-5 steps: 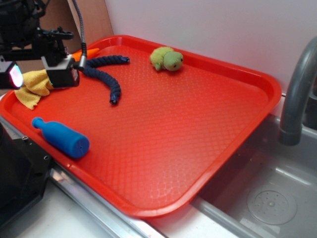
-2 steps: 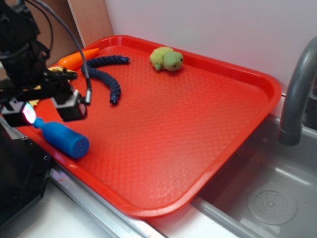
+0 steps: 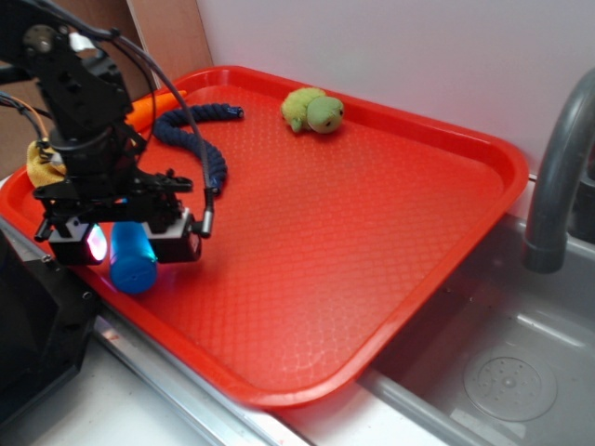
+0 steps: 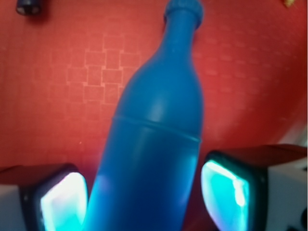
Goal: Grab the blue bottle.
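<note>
now we see our gripper (image 3: pixel 125 245) spread open and straddling the blue bottle (image 4: pixel 154 144), one glowing pad (image 4: pixel 224 192) on each side, neither clearly touching; the bottle lies flat on the red tray (image 3: pixel 372 242) near its 8 o'clock edge, cap toward 12 o'clock in the wrist view.
</note>
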{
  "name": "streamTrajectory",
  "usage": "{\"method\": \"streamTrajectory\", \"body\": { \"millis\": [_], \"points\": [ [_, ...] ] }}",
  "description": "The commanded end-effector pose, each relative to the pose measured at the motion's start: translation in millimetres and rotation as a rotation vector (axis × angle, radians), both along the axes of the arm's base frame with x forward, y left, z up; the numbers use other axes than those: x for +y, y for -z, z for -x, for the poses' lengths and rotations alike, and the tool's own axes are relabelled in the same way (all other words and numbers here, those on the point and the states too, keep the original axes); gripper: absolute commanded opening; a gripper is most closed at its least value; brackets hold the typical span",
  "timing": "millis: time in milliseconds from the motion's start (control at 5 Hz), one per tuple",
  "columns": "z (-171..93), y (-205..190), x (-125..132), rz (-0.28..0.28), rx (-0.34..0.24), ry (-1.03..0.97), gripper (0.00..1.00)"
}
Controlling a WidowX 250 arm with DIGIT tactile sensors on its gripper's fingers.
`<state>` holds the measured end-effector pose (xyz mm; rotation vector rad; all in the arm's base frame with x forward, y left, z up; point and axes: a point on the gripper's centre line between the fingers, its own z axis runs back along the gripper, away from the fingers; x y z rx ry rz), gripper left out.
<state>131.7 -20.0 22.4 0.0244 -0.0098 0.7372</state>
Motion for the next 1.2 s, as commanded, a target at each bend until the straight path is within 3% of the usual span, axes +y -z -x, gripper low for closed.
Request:
{"method": "streamTrajectory", "body": {
  "millis": [0,200,400,600,800,1000],
  "points": [
    [-4.7,0.5,-14.1,-0.035,0.040,0.270,0.00],
    [-14.7,-28.8,-14.6,-0.031,-0.001,0.519,0.00],
    [-31.1,-65.1,-3.8,0.019,-0.016,0.769,0.00],
    [-52.6,-81.6,3.7,-0.070,0.106,0.874,0.00],
    [-52.3,-113.9,7.1,-0.056,0.043,0.846,0.00],
    [-46.7,-149.5,11.5,-0.079,-0.043,0.738,0.00]
  ]
}}
